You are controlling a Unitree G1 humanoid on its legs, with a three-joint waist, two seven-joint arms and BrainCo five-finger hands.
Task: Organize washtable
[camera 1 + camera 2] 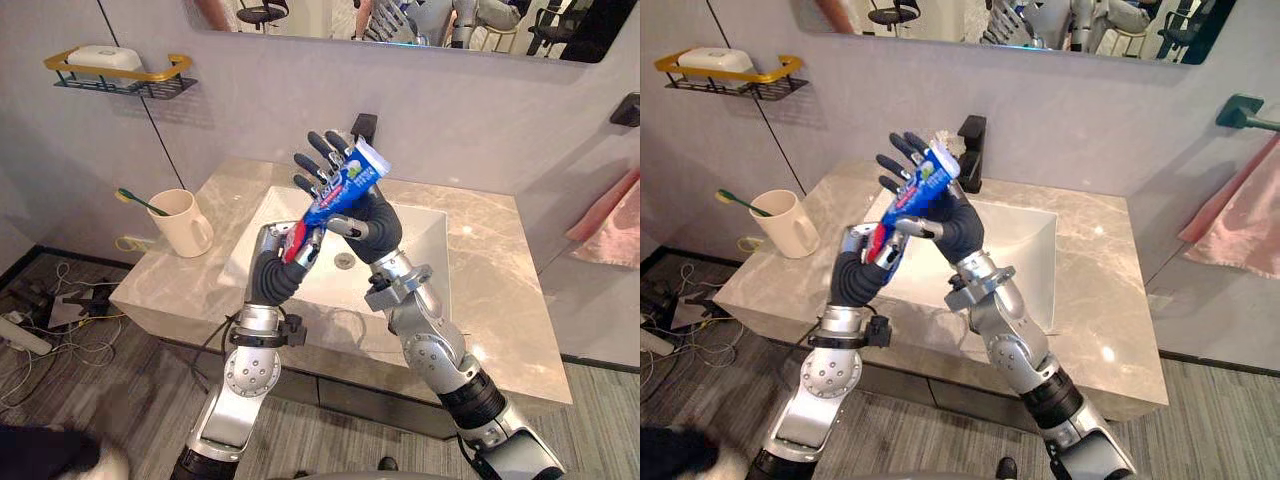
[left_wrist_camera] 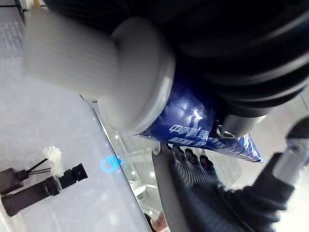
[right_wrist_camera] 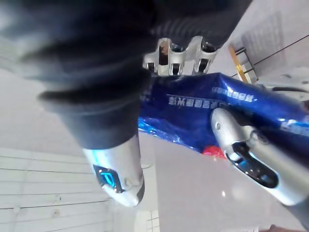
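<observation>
Above the sink (image 1: 425, 250) set in the marble surface (image 1: 500, 300), both arms are raised and lean toward each other, meeting on a blue toothpaste tube (image 1: 342, 188) held tilted in the air. The right hand (image 1: 328, 166) stands higher, its fingers (image 1: 316, 141) straight and fanned apart behind the tube while the thumb presses across its front; the left hand (image 1: 308, 248) sits lower, fingers curled round the tube's red cap end. Left of the sink, a cream cup (image 1: 182, 224) on the surface holds a toothbrush (image 1: 140, 200).
</observation>
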